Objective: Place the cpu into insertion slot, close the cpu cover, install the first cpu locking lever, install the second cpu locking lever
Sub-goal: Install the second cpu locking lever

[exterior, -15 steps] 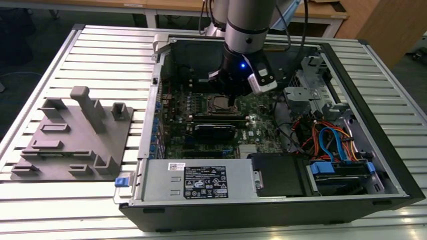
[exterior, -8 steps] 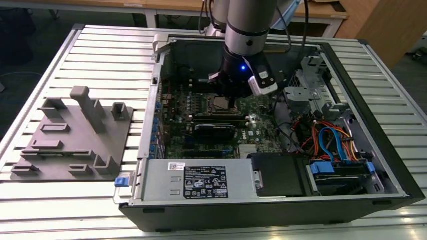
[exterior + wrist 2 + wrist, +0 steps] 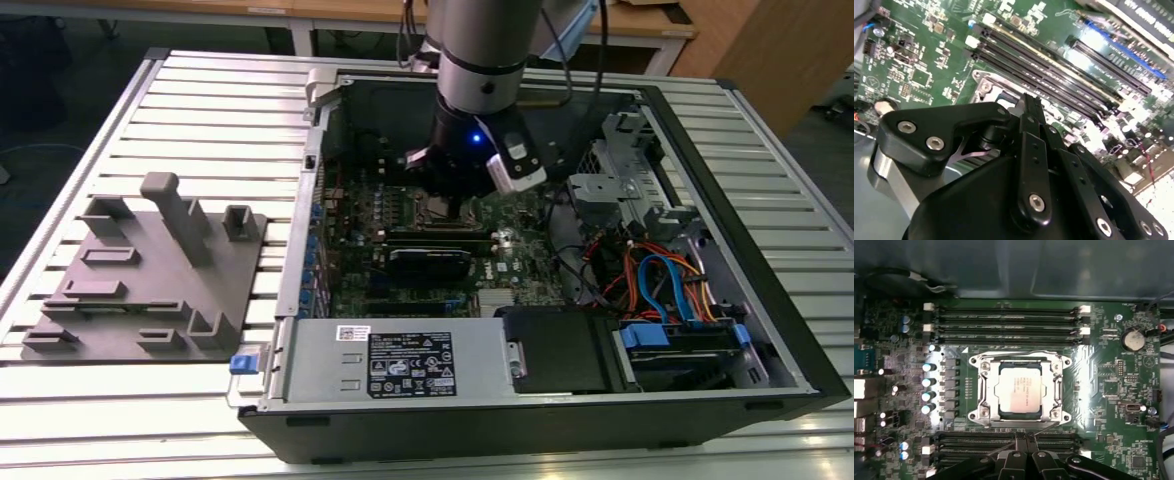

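The cpu (image 3: 1020, 390), a flat silver-grey square, lies in its socket on the green motherboard (image 3: 1114, 390). The cpu cover (image 3: 982, 390), a silvery frame with a square window, lies flat around it. Thin wire levers run along two opposite sides of the socket; one lever (image 3: 1019, 351) lies beside the memory slots, and another lever (image 3: 1026, 430) slants up near my fingertips. My gripper (image 3: 1024, 438) hangs just off the socket's edge, over the other memory slots, with its black fingers pressed together. In the exterior view the gripper (image 3: 451, 195) reaches down into the open computer case (image 3: 747, 300).
Long black memory slots (image 3: 1004, 315) flank the socket on both sides, with silver capacitors (image 3: 928, 382) along a third side. The case holds a power supply (image 3: 400, 365), drive cages and blue and orange cables (image 3: 661, 280). A grey fixture plate (image 3: 147, 290) sits at the exterior view's left.
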You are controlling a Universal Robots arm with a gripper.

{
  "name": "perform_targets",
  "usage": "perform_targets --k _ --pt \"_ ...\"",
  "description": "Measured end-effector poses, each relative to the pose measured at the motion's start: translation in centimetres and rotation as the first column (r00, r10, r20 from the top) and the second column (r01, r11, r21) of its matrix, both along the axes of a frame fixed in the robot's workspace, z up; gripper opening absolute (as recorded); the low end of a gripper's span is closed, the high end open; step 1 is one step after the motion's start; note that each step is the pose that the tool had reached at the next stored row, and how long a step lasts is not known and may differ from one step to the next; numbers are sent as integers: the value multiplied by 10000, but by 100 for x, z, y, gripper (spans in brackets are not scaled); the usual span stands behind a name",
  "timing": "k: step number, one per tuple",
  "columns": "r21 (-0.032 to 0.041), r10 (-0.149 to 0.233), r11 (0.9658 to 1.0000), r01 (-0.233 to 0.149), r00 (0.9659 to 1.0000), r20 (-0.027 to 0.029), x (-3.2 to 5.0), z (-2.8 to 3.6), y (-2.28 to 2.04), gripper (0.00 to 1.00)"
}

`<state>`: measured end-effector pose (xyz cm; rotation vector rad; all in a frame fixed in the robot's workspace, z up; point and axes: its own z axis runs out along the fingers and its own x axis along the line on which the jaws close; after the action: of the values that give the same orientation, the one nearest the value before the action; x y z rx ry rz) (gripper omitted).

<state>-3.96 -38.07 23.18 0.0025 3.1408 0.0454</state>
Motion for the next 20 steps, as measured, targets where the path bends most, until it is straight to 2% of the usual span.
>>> perform_targets --k 8,13,17,20 --pt "0 44 10000 -44 10000 0 -153 -8 -14 10" --pt "8 45 10000 -45 10000 -1 -167 -11 -44 10" --pt "95 45 9999 -45 10000 0 -167 -11 -109 10" --pt "172 45 9998 -45 10000 0 -167 -11 -140 10"
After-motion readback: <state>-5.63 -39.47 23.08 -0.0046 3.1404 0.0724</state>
